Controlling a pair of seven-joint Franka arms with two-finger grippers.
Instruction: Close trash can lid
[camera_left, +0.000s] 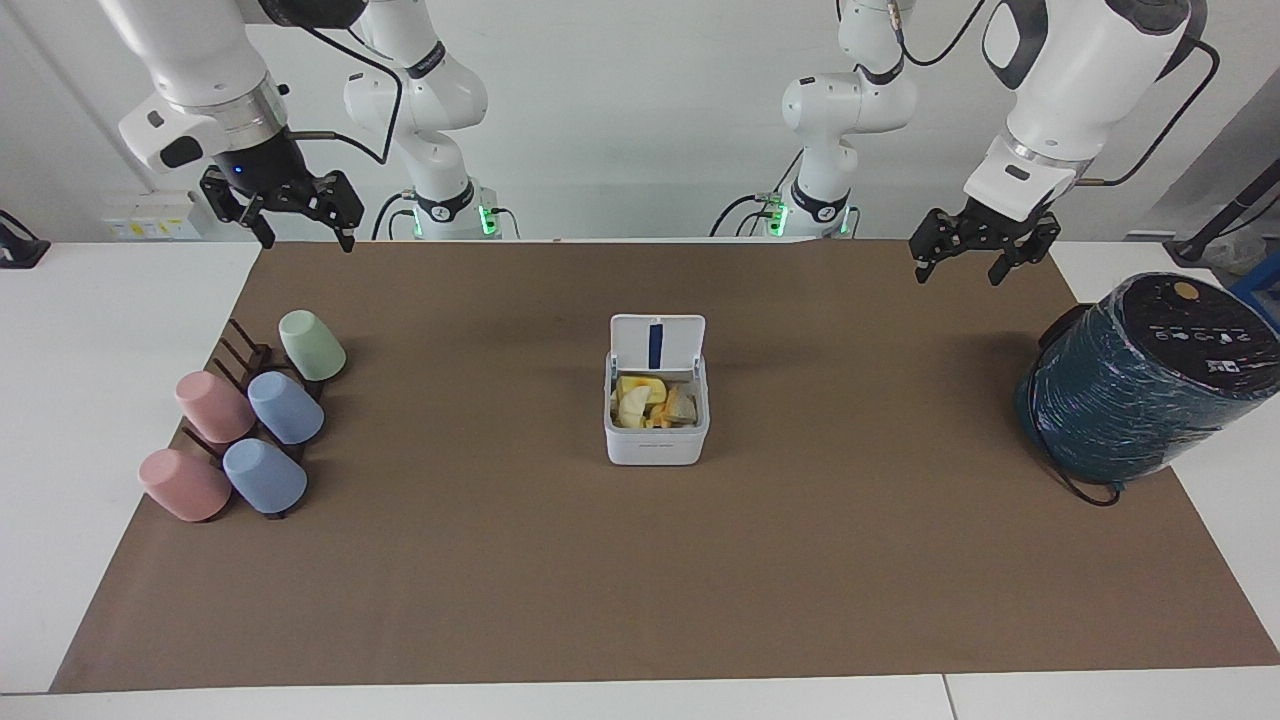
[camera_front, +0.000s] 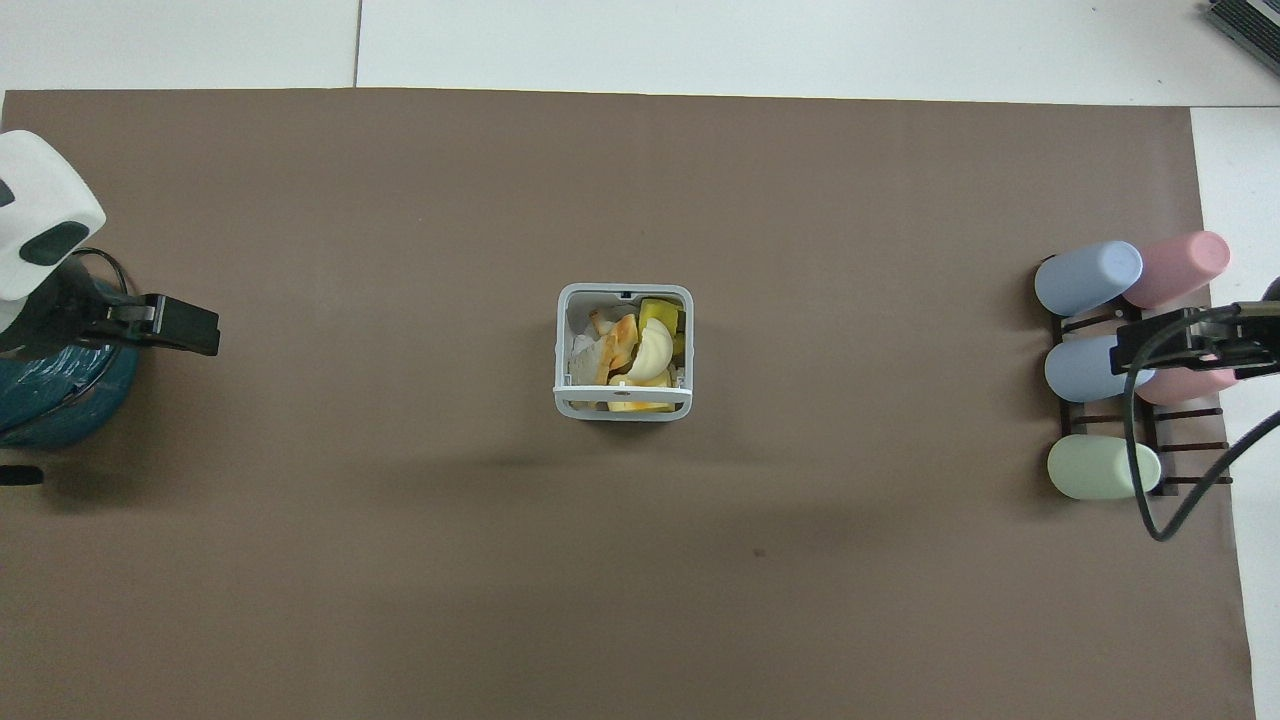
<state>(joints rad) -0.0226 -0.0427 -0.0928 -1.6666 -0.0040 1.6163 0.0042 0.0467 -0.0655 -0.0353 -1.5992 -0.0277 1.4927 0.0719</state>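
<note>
The small white trash can (camera_left: 655, 446) stands in the middle of the brown mat, filled with yellow and orange scraps. Its lid (camera_left: 657, 343) stands upright at the edge nearer the robots, its blue strip facing the can's opening. In the overhead view the trash can (camera_front: 568, 350) shows its open top and the lid (camera_front: 625, 399) appears edge-on. My left gripper (camera_left: 965, 265) hangs open in the air over the mat's edge near the teal cylinder, holding nothing. My right gripper (camera_left: 307, 235) hangs open over the mat's edge above the cup rack, also holding nothing. Both are well apart from the can.
A large dark teal wrapped cylinder (camera_left: 1140, 385) stands at the left arm's end of the table. A dark rack (camera_left: 245, 355) with several pastel cups (camera_left: 285, 408) lies at the right arm's end. The brown mat (camera_left: 640, 580) covers most of the white table.
</note>
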